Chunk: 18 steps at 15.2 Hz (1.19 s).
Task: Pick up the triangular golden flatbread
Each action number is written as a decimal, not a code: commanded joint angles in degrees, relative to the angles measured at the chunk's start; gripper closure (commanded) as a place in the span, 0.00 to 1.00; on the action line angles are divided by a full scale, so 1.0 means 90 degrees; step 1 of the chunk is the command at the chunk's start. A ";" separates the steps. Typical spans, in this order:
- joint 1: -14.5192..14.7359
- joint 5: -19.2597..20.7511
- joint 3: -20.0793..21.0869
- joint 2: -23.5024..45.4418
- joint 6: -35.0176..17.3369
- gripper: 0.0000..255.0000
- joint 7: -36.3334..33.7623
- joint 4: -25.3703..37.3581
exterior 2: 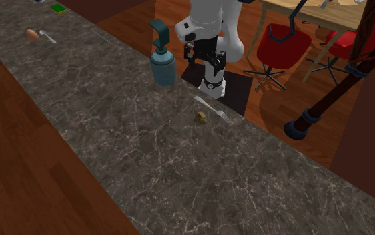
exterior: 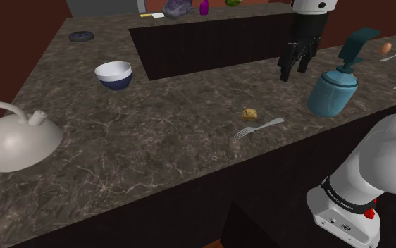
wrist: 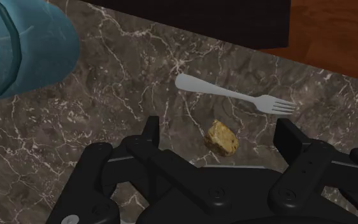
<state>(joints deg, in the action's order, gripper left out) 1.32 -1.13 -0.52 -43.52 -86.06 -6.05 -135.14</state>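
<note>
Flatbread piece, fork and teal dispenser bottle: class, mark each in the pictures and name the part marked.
flatbread piece [wrist: 221,138], wrist view, middle of its golden top.
fork [exterior: 262,127], shoulder view, on its handle.
dispenser bottle [exterior: 332,90], shoulder view, its teal body.

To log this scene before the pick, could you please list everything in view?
counter: one, dark marbled, under everything
fork: one, silver, near the counter's edge
flatbread piece: one, golden, beside the fork, apart
soap dispenser: one, teal, upright, shoulder view's right
spoon: one, pale, past the soap dispenser
egg: one, brown, beside the spoon
bowl: one, white and dark blue, shoulder view's left
kettle: one, white, shoulder view's far left
chairs: two, red, second exterior view's upper right
arm: one, white
gripper: one, black, open, above the counter
</note>
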 commanded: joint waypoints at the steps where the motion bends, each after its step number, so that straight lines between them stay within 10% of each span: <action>1: 0.0000 0.0000 0.0000 0.0000 0.0000 0.00 0.0000 0.0000; 18: 0.0281 -0.0642 -0.0200 0.3089 -0.1793 0.00 0.0632 -0.0099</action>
<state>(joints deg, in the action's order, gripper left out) 3.80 -6.81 -2.36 -16.23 -101.31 -0.43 -135.64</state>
